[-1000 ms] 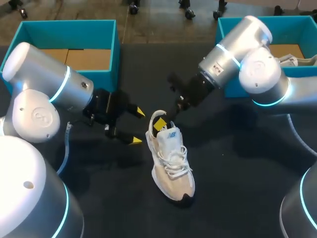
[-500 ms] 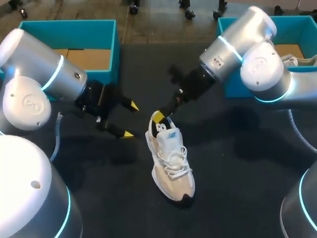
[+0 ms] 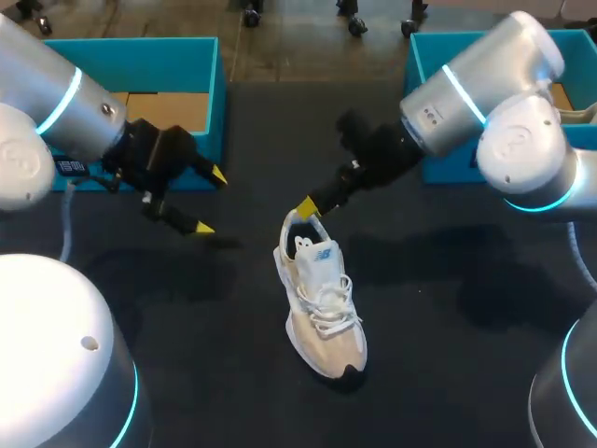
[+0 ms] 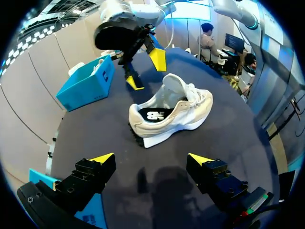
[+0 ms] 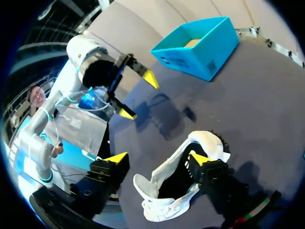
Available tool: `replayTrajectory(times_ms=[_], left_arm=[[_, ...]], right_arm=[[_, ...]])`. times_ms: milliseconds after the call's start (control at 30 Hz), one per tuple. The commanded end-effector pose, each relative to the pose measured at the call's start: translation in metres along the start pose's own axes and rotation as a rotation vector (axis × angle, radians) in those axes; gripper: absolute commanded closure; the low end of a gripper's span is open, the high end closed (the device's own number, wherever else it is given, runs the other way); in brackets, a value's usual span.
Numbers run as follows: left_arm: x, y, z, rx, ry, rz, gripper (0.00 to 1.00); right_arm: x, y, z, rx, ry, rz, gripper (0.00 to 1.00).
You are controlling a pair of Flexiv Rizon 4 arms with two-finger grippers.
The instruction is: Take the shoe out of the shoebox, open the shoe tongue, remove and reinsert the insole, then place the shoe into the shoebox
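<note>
Since the R gripper point(image 5: 156, 160) hangs w/ jaws spread on nothing, one fingertip point(image 5: 196, 159) at the heel collar of the shoe point(image 3: 322, 299) and the other outside it, I judge it's lined up to work the opening. The L gripper point(image 3: 209, 201), jaws also wide and empty, sits well apart by the teal shoebox point(image 3: 140, 51), prob. to give room. Shoe stands on its sole on the table point(image 3: 448, 308), long axis far-to-near, heel toward the R gripper, toe toward the robot.

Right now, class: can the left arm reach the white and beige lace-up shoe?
Probably yes: the open left end effector faces the shoe across bare tabletop; the right end effector crowds only the heel.
</note>
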State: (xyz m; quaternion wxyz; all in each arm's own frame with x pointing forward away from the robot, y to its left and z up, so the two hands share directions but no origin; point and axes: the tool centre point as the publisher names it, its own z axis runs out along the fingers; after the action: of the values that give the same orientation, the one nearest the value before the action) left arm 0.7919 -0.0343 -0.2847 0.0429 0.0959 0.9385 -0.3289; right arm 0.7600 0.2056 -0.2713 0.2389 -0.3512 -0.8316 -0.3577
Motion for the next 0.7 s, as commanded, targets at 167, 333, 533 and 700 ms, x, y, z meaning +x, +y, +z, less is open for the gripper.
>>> replayTrajectory(times_ms=[167,333,533,700], left_arm=[[0.005,0.005,-0.030,-0.026,0.036,0.020,0.00],[0.001,0.005,-0.042,-0.055,0.075,0.054,0.00],[-0.007,0.011,-0.056,-0.096,0.048,0.055,0.00],[-0.011,0.014,-0.069,-0.103,0.028,0.046,0.00]], right_arm=[[0.002,-0.020,0.005,-0.043,-0.135,0.113,1.00],[0.004,-0.025,0.006,-0.079,-0.226,0.164,1.00],[0.010,-0.028,0.006,-0.109,-0.330,0.187,1.00],[0.015,-0.025,0.004,-0.079,-0.413,0.224,1.00]])
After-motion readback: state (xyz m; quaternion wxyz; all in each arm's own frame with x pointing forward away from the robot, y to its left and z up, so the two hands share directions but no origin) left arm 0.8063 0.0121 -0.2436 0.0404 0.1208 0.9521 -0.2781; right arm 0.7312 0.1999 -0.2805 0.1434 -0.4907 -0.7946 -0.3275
